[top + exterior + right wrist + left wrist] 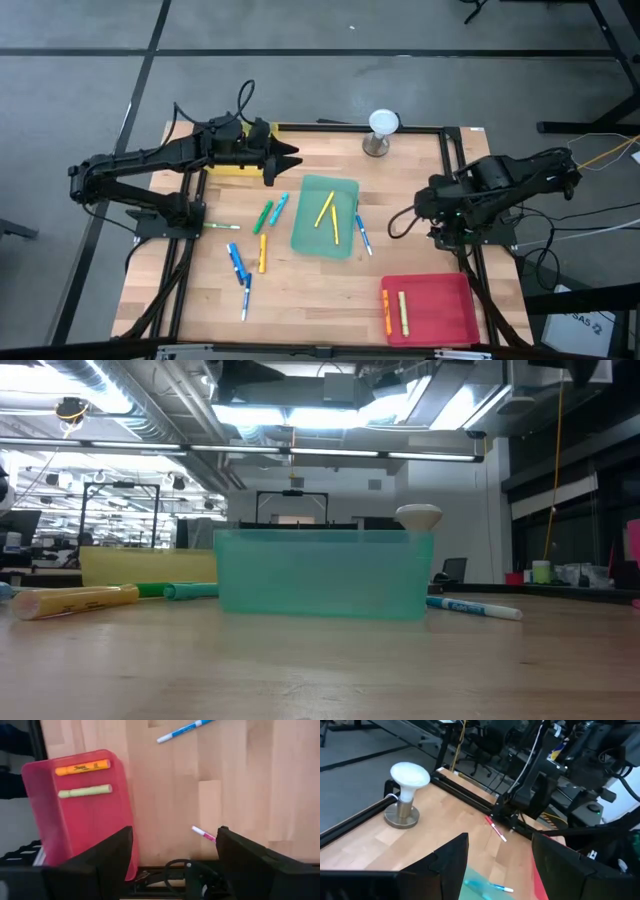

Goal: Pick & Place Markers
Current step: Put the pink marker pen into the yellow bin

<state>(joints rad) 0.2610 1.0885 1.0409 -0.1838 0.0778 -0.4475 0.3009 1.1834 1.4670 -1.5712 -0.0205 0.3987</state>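
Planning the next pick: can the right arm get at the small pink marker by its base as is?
Probably yes. The pink marker lies alone on bare wood just ahead of the right gripper, whose fingers are open and empty; the red tray sits off to one side.

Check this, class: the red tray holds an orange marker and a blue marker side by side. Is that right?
Not quite. The red tray holds an orange marker and a pale yellow-green marker, not a blue one. They do lie side by side, as the right wrist view shows.
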